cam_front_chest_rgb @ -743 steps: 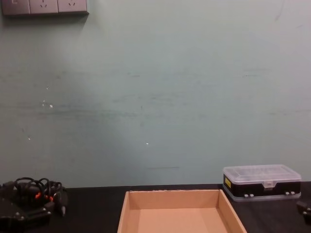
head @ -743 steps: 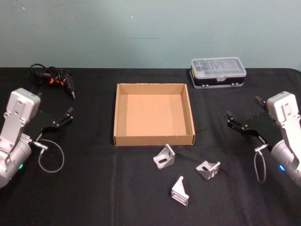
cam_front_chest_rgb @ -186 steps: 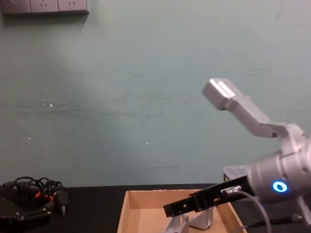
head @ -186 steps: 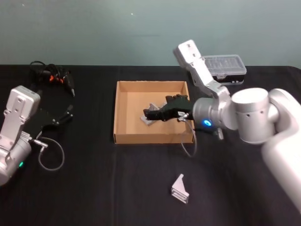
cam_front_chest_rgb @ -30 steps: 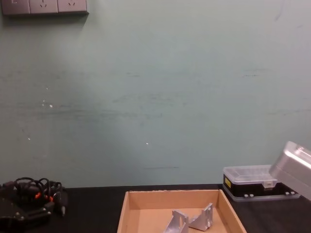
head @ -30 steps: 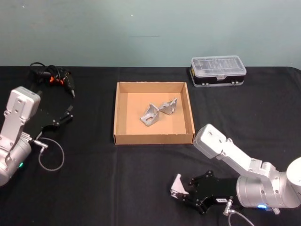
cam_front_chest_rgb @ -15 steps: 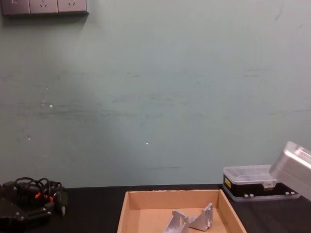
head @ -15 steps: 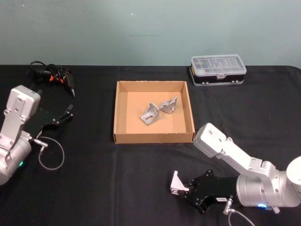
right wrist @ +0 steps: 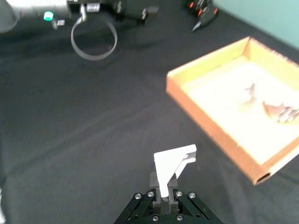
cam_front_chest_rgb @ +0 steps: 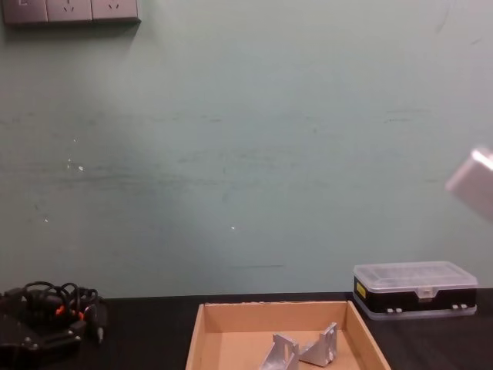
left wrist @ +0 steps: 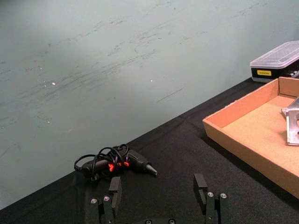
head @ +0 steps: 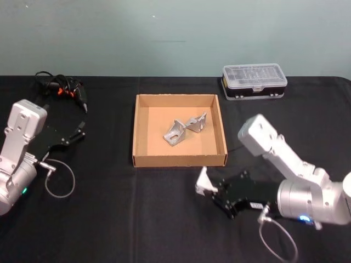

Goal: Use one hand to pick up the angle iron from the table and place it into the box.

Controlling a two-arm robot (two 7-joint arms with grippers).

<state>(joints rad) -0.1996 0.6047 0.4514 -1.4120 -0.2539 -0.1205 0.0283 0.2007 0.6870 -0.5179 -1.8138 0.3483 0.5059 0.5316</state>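
My right gripper [head: 210, 192] is shut on a silver angle iron [head: 203, 181], held above the black table [head: 109, 219] just in front of the box's near right corner. In the right wrist view the angle iron [right wrist: 174, 164] stands upright, pinched at its base by the gripper [right wrist: 164, 199]. The tan cardboard box [head: 141, 131] holds two more angle irons [head: 175, 133] lying side by side, which also show in the chest view [cam_front_chest_rgb: 281, 354]. My left gripper [head: 77, 134] is parked at the left and stands open [left wrist: 159, 191] with nothing in it.
A clear-lidded plastic case [head: 254, 82] stands behind the box at the right. A black tool with coiled cable [head: 64, 93] lies at the far left. A loop of cable [head: 59, 181] hangs by the left arm. A wall rises behind the table.
My right gripper has lifted the angle iron off the table and carried it away from the front edge toward the box. The left arm has not moved.
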